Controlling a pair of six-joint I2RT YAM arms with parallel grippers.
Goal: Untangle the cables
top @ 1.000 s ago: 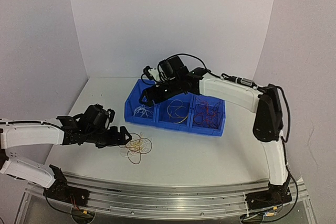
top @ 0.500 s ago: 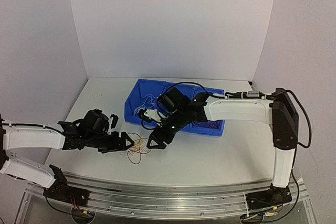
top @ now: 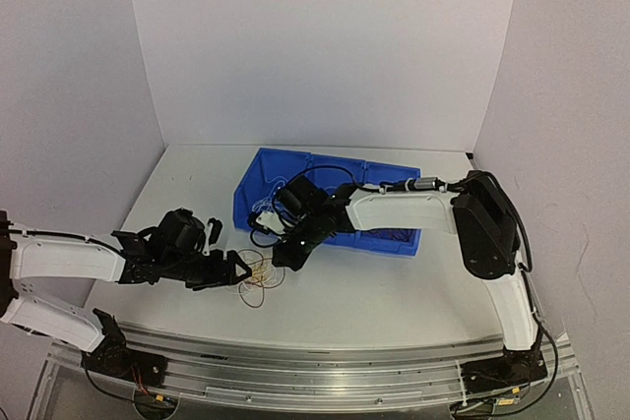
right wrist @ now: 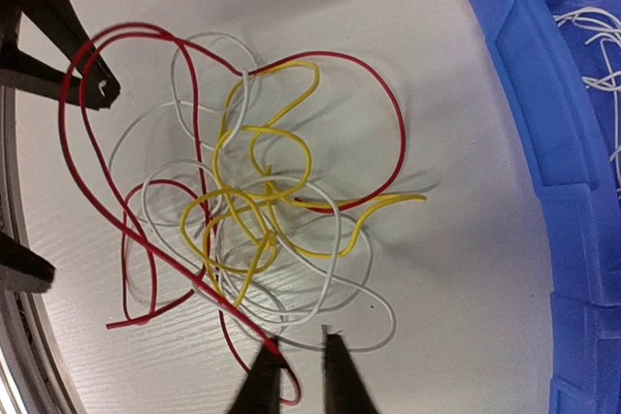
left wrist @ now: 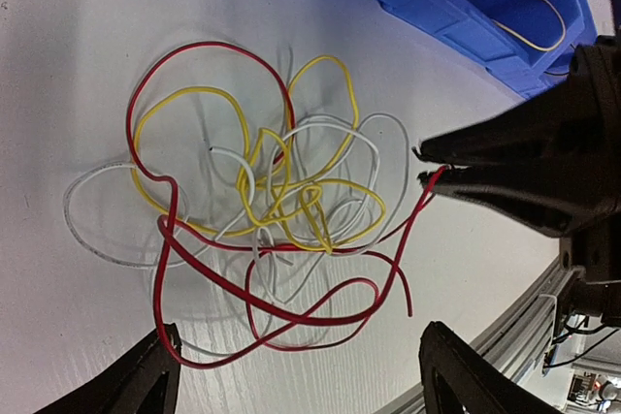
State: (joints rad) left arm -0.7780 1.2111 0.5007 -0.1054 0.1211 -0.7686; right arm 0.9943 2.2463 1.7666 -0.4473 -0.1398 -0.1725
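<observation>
near left: my left gripper [top: 240,268], jaws spread wide. just past its tips, the cables [left wrist: 281,210] — white, yellow, red, one loose tangle on the table [top: 384,287]. my right gripper [right wrist: 303,341] at the tangle's right edge, jaws nearly together about a red strand — pinched or not, i cannot tell. far: blue bin [top: 258,172], more wires inside.

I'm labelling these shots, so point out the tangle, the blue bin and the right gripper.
tangle [left wrist: 291,193], left wrist view, on its knotted middle.
bin [top: 384,243], top view, on its front wall.
right gripper [right wrist: 299,340], right wrist view, midway between its fingertips.
</observation>
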